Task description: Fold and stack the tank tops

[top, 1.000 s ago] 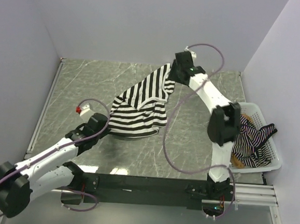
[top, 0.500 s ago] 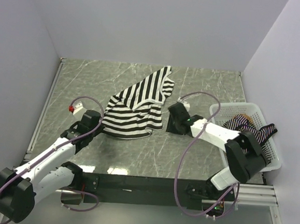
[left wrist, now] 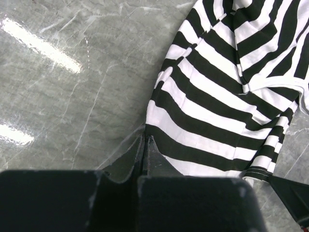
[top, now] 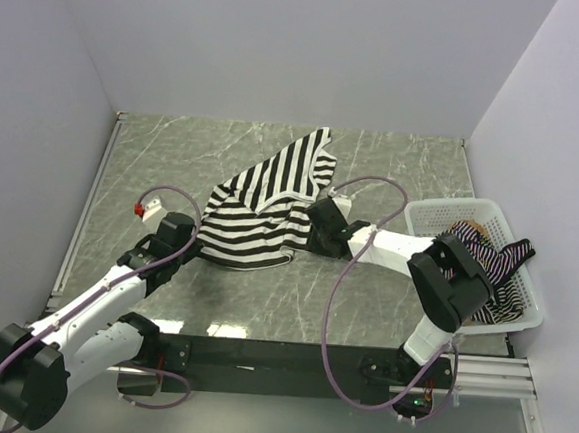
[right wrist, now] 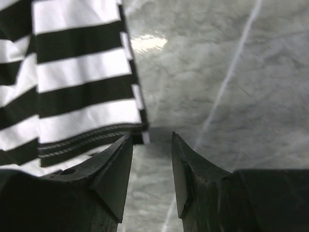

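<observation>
The black-and-white striped tank top (top: pixel 265 210) lies crumpled on the marble table, one strap end pointing to the back. My left gripper (top: pixel 189 241) is at its near-left edge; in the left wrist view the fingers (left wrist: pixel 145 140) are shut on the hem of the top (left wrist: pixel 217 96). My right gripper (top: pixel 318 234) is low at the top's near-right corner, jaws open and empty (right wrist: pixel 150 137), with the hem corner (right wrist: pixel 137 130) just ahead of the left finger. The thin-striped top (top: pixel 491 272) and a bit of the tan top (top: pixel 476 230) sit in the basket.
The white mesh basket (top: pixel 440 210) stands at the right edge of the table. Purple cables loop over both arms. Walls close the table at the back and on both sides. A dark rail runs along the near edge.
My right gripper has let go of the top's far strap and swung from the back down to its near-right corner. The top has dropped flatter. My left gripper drew slightly left.
</observation>
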`<state>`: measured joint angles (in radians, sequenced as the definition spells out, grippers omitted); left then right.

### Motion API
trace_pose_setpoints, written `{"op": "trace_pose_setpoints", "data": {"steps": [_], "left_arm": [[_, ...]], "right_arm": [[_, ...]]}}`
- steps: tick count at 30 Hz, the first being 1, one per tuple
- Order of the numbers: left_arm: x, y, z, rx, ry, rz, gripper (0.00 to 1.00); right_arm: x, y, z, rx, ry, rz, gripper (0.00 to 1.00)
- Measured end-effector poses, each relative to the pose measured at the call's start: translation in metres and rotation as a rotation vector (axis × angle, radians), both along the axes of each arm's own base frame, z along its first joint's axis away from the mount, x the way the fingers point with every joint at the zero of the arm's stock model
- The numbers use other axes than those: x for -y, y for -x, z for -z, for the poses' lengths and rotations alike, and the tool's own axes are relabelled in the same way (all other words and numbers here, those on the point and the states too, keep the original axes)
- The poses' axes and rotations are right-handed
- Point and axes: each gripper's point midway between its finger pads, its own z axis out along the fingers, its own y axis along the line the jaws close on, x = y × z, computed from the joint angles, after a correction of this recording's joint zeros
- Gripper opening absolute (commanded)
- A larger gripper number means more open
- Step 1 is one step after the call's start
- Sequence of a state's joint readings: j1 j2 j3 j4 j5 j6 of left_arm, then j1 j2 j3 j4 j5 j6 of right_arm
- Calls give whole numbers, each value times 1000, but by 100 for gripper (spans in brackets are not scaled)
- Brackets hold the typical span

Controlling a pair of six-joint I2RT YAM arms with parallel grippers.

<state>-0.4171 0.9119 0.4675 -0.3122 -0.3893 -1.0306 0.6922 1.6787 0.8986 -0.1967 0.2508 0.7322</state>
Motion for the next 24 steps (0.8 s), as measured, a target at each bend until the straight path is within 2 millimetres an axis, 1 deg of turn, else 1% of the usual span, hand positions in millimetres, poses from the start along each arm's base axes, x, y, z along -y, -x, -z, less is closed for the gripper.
{"op": "trace_pose_setpoints", "data": {"steps": [4,9,12,16,18,20,21,22,23,24], "left_arm": [[0,0,-2,6,1,0,0],[0,-1,-5,19,5,6,0],[1,-1,-6,21,7,11,0],[2,-1,-7,25,7,17,0],[2,-1,-7,25,7,17,1],[3,-1,-7,25,10,20,0],[3,-1,-7,26,11,21,0],[3,-1,-7,26,13,23,0],[4,-1,-7,26,13,25,0],[4,-1,-7,25,14,28,0]], "right_arm": [[-7,-7,0,17,2,7,45],[-6,-7,0,25,10,19,45],[-5,-7,2,20,30,24,43],[-15,-16,2,31,60,20,40],[-17,-17,2,38,79,17,38],[-16,-17,3,44,102,15,31],[-16,-16,3,45,111,15,24],[-14,-16,3,46,120,16,8],[-12,-15,4,46,133,13,3],[-11,-15,4,44,136,18,0]]}}
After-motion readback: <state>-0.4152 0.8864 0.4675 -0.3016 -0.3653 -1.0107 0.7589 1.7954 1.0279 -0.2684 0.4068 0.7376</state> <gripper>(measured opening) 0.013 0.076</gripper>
